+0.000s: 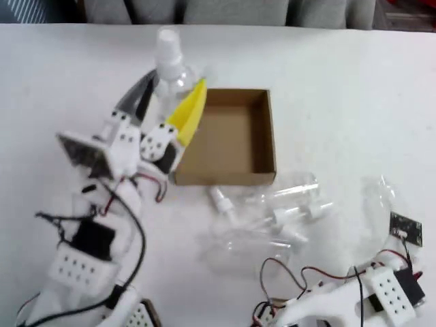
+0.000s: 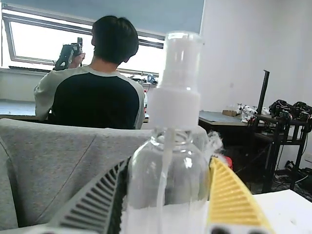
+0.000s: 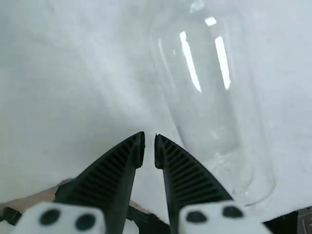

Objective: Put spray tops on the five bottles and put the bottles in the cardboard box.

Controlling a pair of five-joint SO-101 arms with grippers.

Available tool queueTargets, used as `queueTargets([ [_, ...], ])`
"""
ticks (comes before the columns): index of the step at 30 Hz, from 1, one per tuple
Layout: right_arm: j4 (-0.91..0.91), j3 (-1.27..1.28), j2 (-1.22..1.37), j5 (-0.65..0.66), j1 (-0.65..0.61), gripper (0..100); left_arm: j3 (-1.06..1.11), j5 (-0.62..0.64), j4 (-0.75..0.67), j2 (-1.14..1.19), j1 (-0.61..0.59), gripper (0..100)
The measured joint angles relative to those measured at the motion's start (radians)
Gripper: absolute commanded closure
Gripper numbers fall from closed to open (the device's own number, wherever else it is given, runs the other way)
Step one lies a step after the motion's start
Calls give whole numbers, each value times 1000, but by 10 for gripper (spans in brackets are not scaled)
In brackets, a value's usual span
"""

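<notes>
In the high view the left gripper (image 1: pixel 176 87) sits in the upper left-centre of the frame, just beside the left wall of the cardboard box (image 1: pixel 231 146). It pinches a clear capped bottle (image 1: pixel 170 68), which stands upright with a white spray top (image 1: pixel 167 41) on its neck. From the left wrist view the grip reads plainly: the ribbed grey finger (image 2: pixel 92 204) presses one flank of the bottle's body and the yellow finger (image 2: pixel 231 200) the other, so the jaws are closed on the bottle low down, well under the spray top.

The box lies open-topped in the middle of the frame on the white table (image 1: pixel 354 88). Just below its lower wall, in the lower centre, a heap of loose bottles (image 1: pixel 272 218) lies on the table with loose spray tops (image 1: pixel 221 201) among them — the clear plastic runs together, so their number cannot be told.

The right arm (image 1: pixel 371 296) occupies the lower right corner of the high view. In the right wrist view the right gripper (image 3: pixel 148 146) has its two dark ribbed fingers drawn almost together (only a thin slit parts the tips), with nothing between them. Just beside the tips a clear lying bottle (image 3: pixel 214 97) rests on its side on the table; whether a finger touches it cannot be told.
</notes>
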Motion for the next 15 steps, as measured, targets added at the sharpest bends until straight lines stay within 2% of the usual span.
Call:
queueTargets([
  [8,-8,52,-77,35,18,981,-3,0,-181,255,0,944],
  [10,-8,63,-104,35,18,981,-3,0,-233,316,-11,979],
  [15,-8,95,-180,35,18,981,-3,0,-416,486,-64,979],
])
